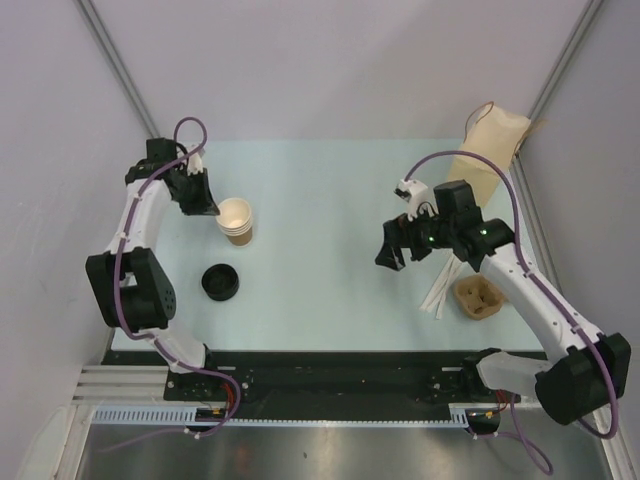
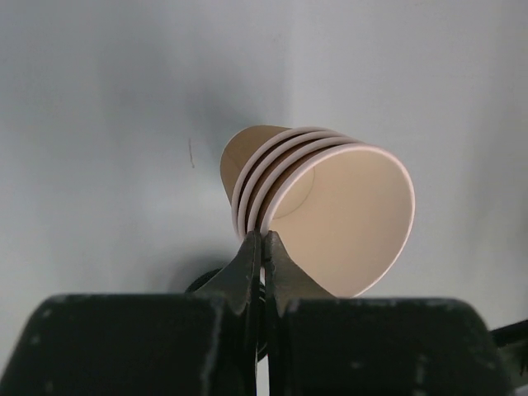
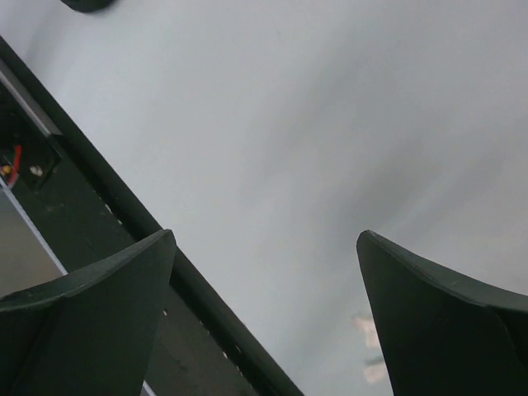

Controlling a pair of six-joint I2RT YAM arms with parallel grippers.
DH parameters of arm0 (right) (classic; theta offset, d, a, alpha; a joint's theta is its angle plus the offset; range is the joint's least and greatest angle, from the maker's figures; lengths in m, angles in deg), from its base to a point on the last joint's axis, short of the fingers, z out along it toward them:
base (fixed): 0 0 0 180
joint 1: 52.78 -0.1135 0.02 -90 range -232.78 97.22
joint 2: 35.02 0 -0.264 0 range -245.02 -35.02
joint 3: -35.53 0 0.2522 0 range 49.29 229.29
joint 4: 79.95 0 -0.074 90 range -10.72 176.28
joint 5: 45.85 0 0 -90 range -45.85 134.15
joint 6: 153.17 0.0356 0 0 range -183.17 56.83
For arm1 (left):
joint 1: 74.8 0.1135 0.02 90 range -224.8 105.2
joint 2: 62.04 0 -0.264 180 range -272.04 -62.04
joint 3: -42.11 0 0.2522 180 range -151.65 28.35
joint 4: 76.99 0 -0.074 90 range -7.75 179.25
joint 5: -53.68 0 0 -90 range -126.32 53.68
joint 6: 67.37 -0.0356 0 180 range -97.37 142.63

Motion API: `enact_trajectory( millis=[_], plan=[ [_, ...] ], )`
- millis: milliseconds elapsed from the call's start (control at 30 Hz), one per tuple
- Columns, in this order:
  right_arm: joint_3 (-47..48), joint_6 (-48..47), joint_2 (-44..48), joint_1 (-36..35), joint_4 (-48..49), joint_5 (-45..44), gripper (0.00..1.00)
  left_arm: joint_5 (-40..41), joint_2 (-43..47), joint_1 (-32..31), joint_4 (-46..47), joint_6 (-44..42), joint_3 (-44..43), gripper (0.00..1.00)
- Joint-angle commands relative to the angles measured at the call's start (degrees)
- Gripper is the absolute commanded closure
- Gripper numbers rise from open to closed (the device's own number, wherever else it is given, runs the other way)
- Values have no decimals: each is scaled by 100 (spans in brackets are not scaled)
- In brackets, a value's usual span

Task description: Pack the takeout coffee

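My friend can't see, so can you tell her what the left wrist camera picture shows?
A stack of paper cups, tan outside and white inside, shows its open mouth to the camera, against a pale table. The left tool, black and shut, pinches the stack's rim from below.

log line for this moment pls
left jaws: shut on rim of nested cup stack | right jaws: open, empty, above table | black lids: on table, off cups | bag: far right
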Motion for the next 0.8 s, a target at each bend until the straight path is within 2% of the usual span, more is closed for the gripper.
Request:
enact_trajectory(
  millis=[0,167,267,367,433,633,733,767],
  plan=[
    [387,794,-428,-442,1728,293,4,-663,534,67,184,-22,319,100],
    [493,2209,-1307,-733,3513,538,23,-1233,753,146,324,-48,627,100],
    [677,2998,-2124,-909,4392,758,44,-1296,806,198,412,-22,750,100],
    [1036,3545,-2897,-1172,4964,1013,58,-1428,763,321,395,-5,759,100],
    [1230,3670,-3170,-1330,5166,1049,61,-1542,754,418,412,4,803,100],
    [1750,4319,-4006,-1832,5816,970,61,-1762,789,463,544,21,979,100],
    [1837,4794,-4349,-1902,6213,1022,69,-1832,806,471,579,39,1014,100],
    [1907,4934,-4463,-1911,6266,1040,75,-1832,815,463,588,48,1032,100]
  ],
)
